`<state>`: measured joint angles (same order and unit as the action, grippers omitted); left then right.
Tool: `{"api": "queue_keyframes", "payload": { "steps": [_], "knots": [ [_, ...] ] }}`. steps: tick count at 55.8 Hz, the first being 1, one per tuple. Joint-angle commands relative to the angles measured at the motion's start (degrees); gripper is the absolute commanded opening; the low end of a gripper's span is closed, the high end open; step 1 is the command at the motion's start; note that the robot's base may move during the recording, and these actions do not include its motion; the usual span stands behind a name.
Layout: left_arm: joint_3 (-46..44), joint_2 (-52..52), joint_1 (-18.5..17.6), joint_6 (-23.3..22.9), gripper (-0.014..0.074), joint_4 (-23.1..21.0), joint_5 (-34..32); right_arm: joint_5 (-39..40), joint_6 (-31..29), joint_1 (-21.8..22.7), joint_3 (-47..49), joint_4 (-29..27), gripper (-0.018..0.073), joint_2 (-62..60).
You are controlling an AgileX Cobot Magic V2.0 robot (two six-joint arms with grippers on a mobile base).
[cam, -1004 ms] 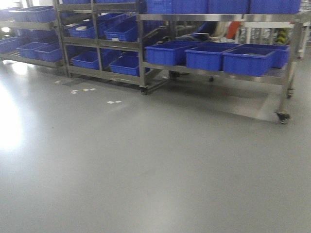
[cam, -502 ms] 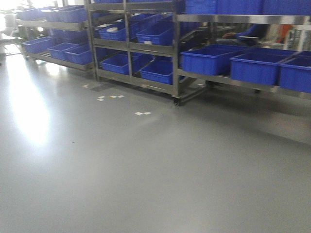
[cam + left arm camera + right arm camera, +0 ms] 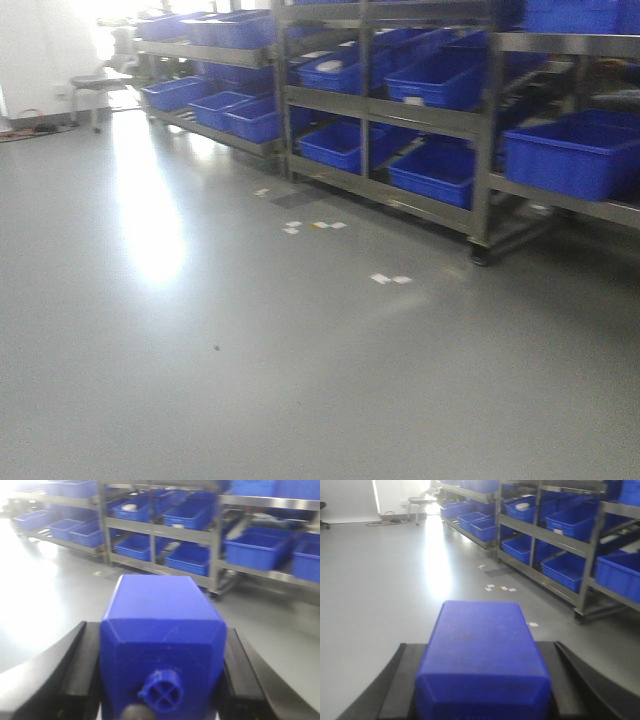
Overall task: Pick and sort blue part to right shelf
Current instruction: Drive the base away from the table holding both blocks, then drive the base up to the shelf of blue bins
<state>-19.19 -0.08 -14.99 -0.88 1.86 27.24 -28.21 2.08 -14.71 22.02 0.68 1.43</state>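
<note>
Grey workshop floor [image 3: 250,380], both arms loaded, steel shelves [image 3: 430,117] in the upper right.
Left gripper [image 3: 162,680] clamps a blue part [image 3: 160,625] between its black fingers [image 3: 75,670], low in the wrist frame; right gripper [image 3: 482,685] likewise grips a second blue block [image 3: 482,650]. Beyond them, the shelves of blue bins [image 3: 570,155] stand across open floor. Picking looks done; reaching the right shelf and placing the parts remain, by my judgement.
</note>
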Motion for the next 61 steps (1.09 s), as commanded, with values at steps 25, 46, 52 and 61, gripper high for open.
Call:
{"api": "queue_keyframes", "payload": {
  "steps": [25,46,52,61],
  "knots": [
    [-1.62,0.50,3.37,-0.49,0.0335,-1.04,-5.31,5.38,-0.53,-1.38,1.18,0.48,0.0153,1.95],
    [-1.62,0.50,3.37,-0.49,0.0335,-1.04,-5.31,5.38,-0.53,-1.38,1.18,0.48,0.0153,1.95],
    [-1.62,0.50,3.37,-0.49,0.0335,-1.04,-5.31,5.38,-0.53,-1.38,1.18,0.48,0.0153,1.95],
    [-1.62,0.50,3.37,-0.49,0.0335,-1.04,-5.31,5.38,-0.53,-1.38,1.18,0.48,0.0153,1.95]
  ]
}}
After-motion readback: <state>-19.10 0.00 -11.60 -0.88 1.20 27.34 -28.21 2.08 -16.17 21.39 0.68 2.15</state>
